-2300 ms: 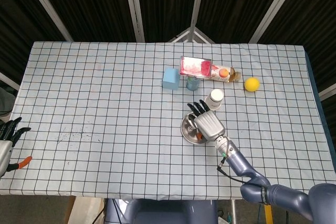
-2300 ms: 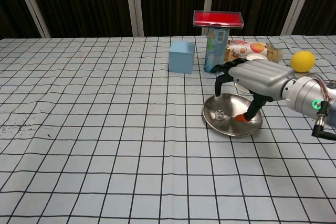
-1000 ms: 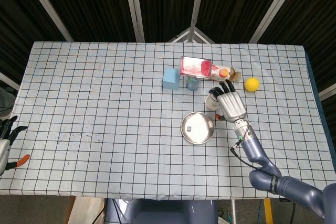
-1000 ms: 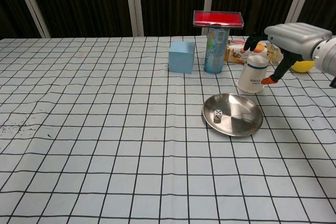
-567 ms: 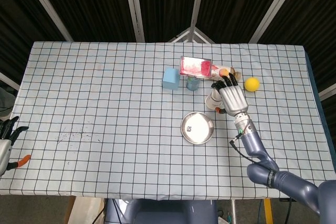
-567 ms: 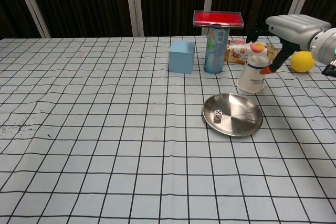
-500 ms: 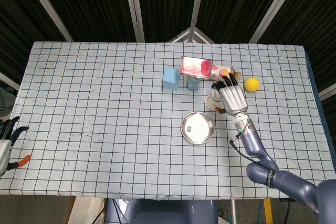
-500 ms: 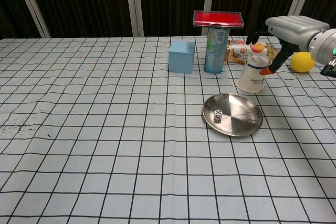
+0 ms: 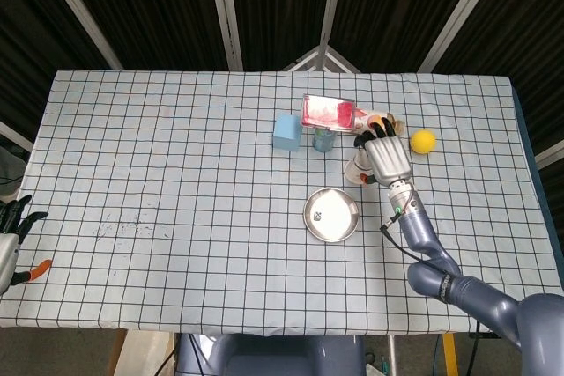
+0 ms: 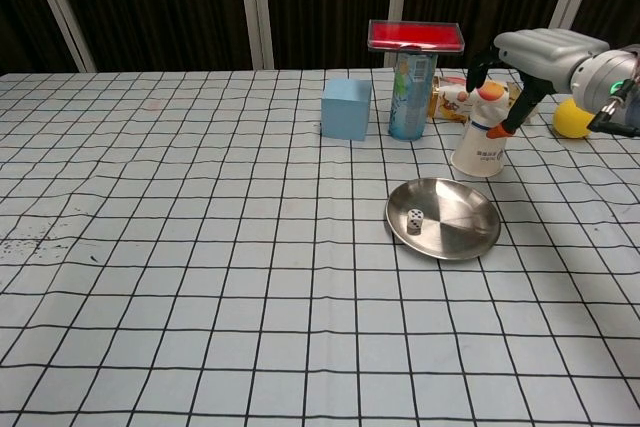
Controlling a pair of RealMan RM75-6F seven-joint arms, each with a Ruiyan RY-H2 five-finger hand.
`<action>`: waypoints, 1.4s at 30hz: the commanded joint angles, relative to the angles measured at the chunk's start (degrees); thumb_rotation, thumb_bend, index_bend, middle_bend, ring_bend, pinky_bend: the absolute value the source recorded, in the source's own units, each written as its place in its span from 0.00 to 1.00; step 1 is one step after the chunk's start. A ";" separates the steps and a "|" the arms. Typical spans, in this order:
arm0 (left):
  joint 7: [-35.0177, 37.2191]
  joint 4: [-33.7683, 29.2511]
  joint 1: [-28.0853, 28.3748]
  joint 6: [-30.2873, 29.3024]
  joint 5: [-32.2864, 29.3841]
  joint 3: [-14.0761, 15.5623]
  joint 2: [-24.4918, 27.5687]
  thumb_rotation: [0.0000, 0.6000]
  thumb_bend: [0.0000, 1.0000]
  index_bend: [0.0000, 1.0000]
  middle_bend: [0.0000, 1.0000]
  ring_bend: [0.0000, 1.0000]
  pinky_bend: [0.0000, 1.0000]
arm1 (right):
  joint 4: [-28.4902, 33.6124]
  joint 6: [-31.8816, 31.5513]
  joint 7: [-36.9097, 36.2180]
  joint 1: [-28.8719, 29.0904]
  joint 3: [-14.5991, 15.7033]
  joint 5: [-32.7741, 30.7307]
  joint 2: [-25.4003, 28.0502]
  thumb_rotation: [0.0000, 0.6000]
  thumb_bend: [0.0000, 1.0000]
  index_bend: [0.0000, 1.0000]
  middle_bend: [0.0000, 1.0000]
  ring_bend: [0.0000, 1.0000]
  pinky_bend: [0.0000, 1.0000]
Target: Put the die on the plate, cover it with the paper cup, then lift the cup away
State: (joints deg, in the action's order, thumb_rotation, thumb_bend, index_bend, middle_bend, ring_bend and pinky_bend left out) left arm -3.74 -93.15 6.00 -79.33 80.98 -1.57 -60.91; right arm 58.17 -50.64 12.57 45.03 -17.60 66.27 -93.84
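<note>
The small white die (image 10: 414, 221) lies on the left part of the round metal plate (image 10: 462, 225), seen from above as the plate (image 9: 345, 220) near mid-table. A white paper cup (image 10: 481, 147) stands upside down on the cloth just behind the plate. My right hand (image 10: 530, 53) hovers over the cup's top, fingers behind it and the orange-tipped thumb at its right side, without a grip that I can see. From above, the right hand (image 9: 388, 160) hides the right part of the cup (image 9: 356, 168). My left hand (image 9: 11, 237) hangs open off the table's left edge.
Behind the cup stand a blue cube (image 10: 346, 108) and a can (image 10: 409, 97) with a red box (image 10: 415, 35) on top. A bottle (image 10: 456, 98) lies beside them, and a yellow ball (image 10: 574, 117) sits to the right.
My right hand left the die on the plate, rose and moved back to the cup. In the last half second it shifted slightly left over the cup's top. The cup has not moved.
</note>
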 commanded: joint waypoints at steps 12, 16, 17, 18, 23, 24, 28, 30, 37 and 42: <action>-1.33 -0.27 0.27 0.54 -0.45 0.02 -0.38 1.00 0.29 0.21 0.00 0.00 0.02 | -4.39 2.19 0.00 1.28 1.07 -0.58 -1.53 1.00 0.16 0.39 0.37 0.15 0.00; -1.72 -0.32 0.36 0.71 -0.55 0.03 -0.48 1.00 0.29 0.21 0.00 0.00 0.02 | -5.15 2.50 -0.43 1.40 1.27 -0.61 -1.78 1.00 0.16 0.40 0.38 0.16 0.00; -1.76 -0.34 0.37 0.72 -0.58 0.02 -0.48 1.00 0.29 0.21 0.00 0.00 0.02 | -5.33 2.52 -0.50 1.41 1.34 -0.59 -1.83 1.00 0.16 0.40 0.38 0.16 0.00; -1.79 -0.37 0.36 0.70 -0.61 0.01 -0.49 1.00 0.29 0.21 0.00 0.00 0.02 | -5.48 2.55 -0.55 1.42 1.44 -0.53 -1.87 1.00 0.16 0.40 0.39 0.16 0.00; -1.95 -0.36 0.41 0.81 -0.75 -0.01 -0.54 1.00 0.29 0.21 0.00 0.00 0.02 | -6.21 2.55 -0.52 1.53 1.61 -0.51 -1.93 1.00 0.16 0.40 0.42 0.18 0.00; -2.03 -0.35 0.45 0.83 -0.73 -0.01 -0.57 1.00 0.29 0.21 0.00 0.00 0.02 | -6.31 2.54 -0.53 1.56 1.60 -0.52 -1.94 1.00 0.16 0.40 0.42 0.18 0.00; -2.27 -0.38 0.54 0.98 -0.69 0.05 -0.65 1.00 0.29 0.22 0.00 0.00 0.02 | -6.78 2.24 0.07 1.71 2.01 -0.02 -1.89 1.00 0.16 0.42 0.43 0.19 0.00; -2.36 -0.36 0.56 1.04 -0.68 0.09 -0.68 1.00 0.29 0.22 0.00 0.00 0.02 | -6.62 2.03 0.07 1.70 2.04 0.09 -1.80 1.00 0.16 0.41 0.43 0.19 0.00; -2.28 -0.44 0.65 1.25 -0.34 0.33 -0.57 1.00 0.29 0.22 0.00 0.00 0.02 | -5.41 1.57 0.52 1.63 1.88 -0.04 -0.84 1.00 0.16 0.42 0.44 0.19 0.00; -2.07 -0.42 0.68 1.32 -0.15 0.45 -0.48 1.00 0.29 0.22 0.00 0.00 0.02 | -4.10 1.69 1.34 1.63 1.83 -0.61 -0.10 1.00 0.17 0.44 0.45 0.20 0.00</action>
State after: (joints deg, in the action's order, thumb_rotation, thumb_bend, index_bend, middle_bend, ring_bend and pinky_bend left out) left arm -5.81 -93.57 6.68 -78.01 80.83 -1.12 -61.39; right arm 53.96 -49.00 13.82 46.66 -15.77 65.75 -94.03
